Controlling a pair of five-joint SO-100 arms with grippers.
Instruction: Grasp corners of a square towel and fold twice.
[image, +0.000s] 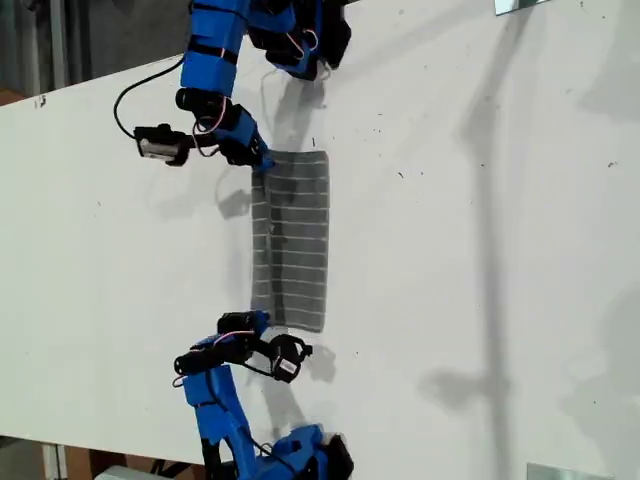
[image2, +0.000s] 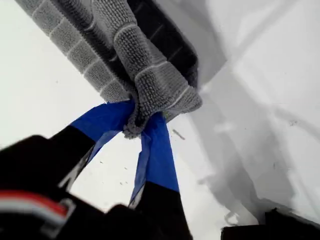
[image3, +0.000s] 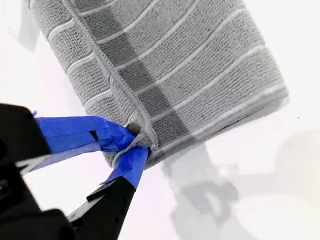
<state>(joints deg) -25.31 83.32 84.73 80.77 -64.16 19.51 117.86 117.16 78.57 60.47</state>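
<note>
Scene: A grey striped towel lies as a long, narrow folded strip near the middle of a white table, with a blue arm at each short end.

Towel: It lies mostly flat, its white stripes running across the strip. In the exterior view its long sides run top to bottom.

My first gripper: The blue-taped jaws are closed tight on a bunched corner of the towel. The cloth is gathered into a knot at the tips and rises away from them, its underside in shadow.

My second gripper: The jaws are pinched together on a hemmed corner. From there the folded cloth spreads out smooth, a raised hem line running away from the tips.

Exterior view: An upper arm meets the strip's top left corner, and a lower arm meets its bottom left corner. The wrist views do not settle which of the two is first and which is second.

Table: Long soft shadows of the arms fall across the white surface toward the exterior view's right.
</note>
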